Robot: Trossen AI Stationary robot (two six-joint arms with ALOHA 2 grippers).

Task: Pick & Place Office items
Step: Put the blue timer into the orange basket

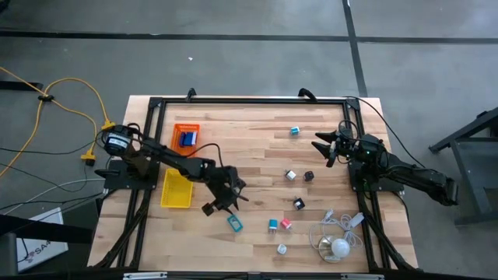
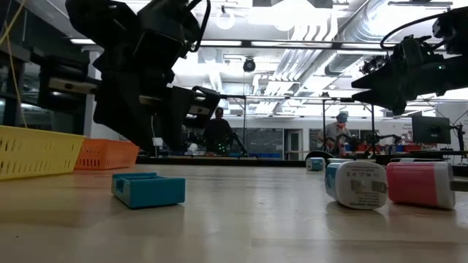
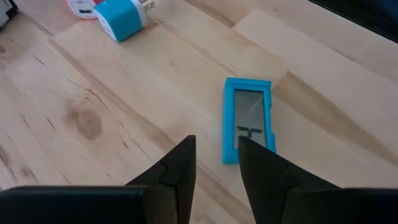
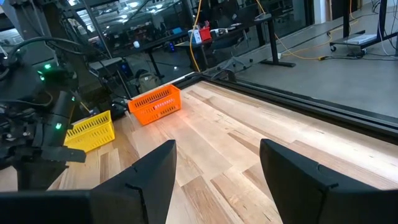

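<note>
Left gripper (image 3: 214, 163) jaws narrow, empty, above teal block (image 3: 249, 118).

Pink charger (image 3: 81, 7) is cut off at the edge.

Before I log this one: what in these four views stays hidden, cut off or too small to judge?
- Orange tray: blue contents too small to identify in the high view; low view sees only its wall.
- Yellow tray: inside hidden by its wall in the low view.
- Teal block: near end covered by the left gripper in the left wrist view.
- Pink block: cut by the low view's edge.
</note>
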